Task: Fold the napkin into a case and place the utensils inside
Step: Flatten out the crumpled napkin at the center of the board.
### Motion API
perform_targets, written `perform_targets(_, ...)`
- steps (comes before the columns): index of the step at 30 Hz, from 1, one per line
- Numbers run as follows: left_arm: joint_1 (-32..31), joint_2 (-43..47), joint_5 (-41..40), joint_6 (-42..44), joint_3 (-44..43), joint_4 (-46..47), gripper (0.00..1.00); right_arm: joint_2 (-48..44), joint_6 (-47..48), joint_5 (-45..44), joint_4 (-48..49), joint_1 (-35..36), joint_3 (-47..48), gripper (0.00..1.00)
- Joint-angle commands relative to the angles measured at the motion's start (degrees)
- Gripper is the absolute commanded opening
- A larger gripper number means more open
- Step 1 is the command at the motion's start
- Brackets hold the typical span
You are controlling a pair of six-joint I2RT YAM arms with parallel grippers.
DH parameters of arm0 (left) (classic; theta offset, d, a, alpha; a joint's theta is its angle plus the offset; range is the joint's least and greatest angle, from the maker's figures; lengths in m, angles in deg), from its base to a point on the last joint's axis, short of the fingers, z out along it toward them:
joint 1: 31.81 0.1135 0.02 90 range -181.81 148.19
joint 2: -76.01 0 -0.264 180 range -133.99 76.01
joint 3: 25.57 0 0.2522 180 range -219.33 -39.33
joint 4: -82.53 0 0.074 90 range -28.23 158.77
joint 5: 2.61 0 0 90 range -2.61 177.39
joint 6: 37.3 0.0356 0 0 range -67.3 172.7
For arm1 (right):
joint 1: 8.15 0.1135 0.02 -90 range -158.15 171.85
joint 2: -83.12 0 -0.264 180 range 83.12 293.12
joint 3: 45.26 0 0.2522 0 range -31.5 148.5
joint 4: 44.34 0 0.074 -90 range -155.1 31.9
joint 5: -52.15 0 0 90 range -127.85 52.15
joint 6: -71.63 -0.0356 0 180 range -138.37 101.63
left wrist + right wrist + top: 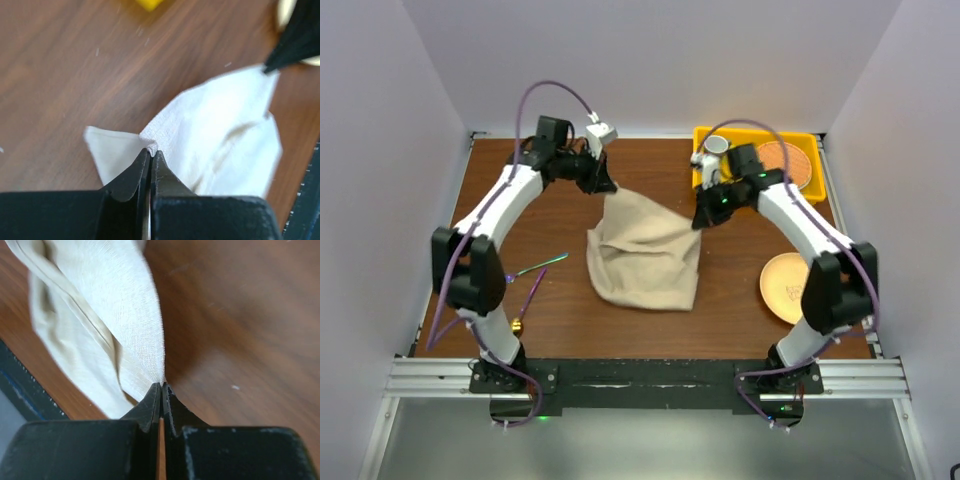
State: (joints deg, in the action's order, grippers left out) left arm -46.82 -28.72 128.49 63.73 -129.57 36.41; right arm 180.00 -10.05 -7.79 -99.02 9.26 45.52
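Observation:
The beige napkin (645, 255) lies rumpled mid-table, its two far corners lifted. My left gripper (611, 187) is shut on the far left corner, and cloth (210, 125) bunches at its closed tips (151, 152). At the far right corner my right gripper (699, 219) is shut on the napkin (120, 325), pinched at the tips (162, 385). The fork (542, 264) and the spoon (528, 300) rest on the table at the left, beside the left arm. No case shape shows in the cloth.
A yellow tray (704, 135) at the back right holds a white cup (713, 149) and a round woven mat (785, 163). A peach plate (784, 286) sits by the right arm. The black base rail (640, 375) runs along the near edge.

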Motion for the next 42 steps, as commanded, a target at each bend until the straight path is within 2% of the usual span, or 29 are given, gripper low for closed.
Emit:
perform_targets(1, -0.37, 12.16, 8.38, -0.39, -1.79, -1.31, 0.0, -12.56, 8.89, -3.86, -8.54, -3.79, 9.36, 0.0)
perform_targets(5, -2.39, 22.36, 9.52, -0.65, 0.5, -1.91, 0.0, -20.04, 10.49, -3.44, -11.1, -3.0, 12.19, 0.0)
perform_targets(8, -2.31, 27.11, 9.62, -0.48, -0.38, -7.35, 0.0, -23.21, 10.67, -4.13, -14.0, 2.09, 12.29, 0.0)
perform_targets(13, 3.12, 34.05, 5.23, -0.48, -0.03, -14.82, 0.0, -25.42, 3.66, -4.92, -9.09, 9.72, 6.85, 0.0)
perform_targets(17, 5.68, 35.47, -0.04, -1.35, 2.86, -15.63, 0.0, -23.76, -0.14, -5.98, -3.56, 16.85, 4.2, 0.0)
perform_targets(18, 6.65, 35.38, -2.75, -2.49, 3.92, -14.32, 0.0, -22.02, -0.58, -6.16, -3.37, 18.52, 3.85, 0.05)
perform_targets(19, 7.09, 35.12, -4.09, -3.02, 6.1, -13.44, 0.0, -20.87, -0.84, -6.24, -3.28, 18.63, 4.02, 0.31)
perform_targets(20, 7.44, 34.77, -5.41, -3.29, 6.99, -12.74, 0.0, -19.99, -1.45, -7.29, -3.89, 18.63, 4.28, 0.41)
perform_targets(21, 7.88, 33.81, -6.64, -3.12, 8.14, -12.12, 0.0, -18.67, -1.37, -11.3, -4.42, 18.19, 4.81, 0.56)
perform_targets(24, 7.97, 32.49, -6.56, -1.63, 11.29, -11.5, 0.0, -18.65, 1.08, -14.5, -7.41, 16.0, 3.6, 0.72)
perform_targets(30, 8.32, 32.13, -12.17, 1.63, 20.78, -9.66, 0.0, -20.59, 1.97, -13.72, -7.77, 14.67, -5.45, 0.71)
perform_targets(35, 9.2, 31.16, -14.73, -1.26, 25.1, -7.46, 0.0, -18.31, -0.84, -9.87, -1.1, 14.76, -7.76, 0.66)
perform_targets(39, 10.17, 30.46, -17.53, -3.11, 27.57, -7.45, 0.0, -14.1, -3.13, -5.2, 3.04, 17.99, -6.44, 0.64)
perform_targets(42, 11.66, 30.11, -19.3, -4.78, 27.57, -7.72, 0.0, -11.55, -3.92, -7.2, 7.96, 23.36, -5.65, 0.64)
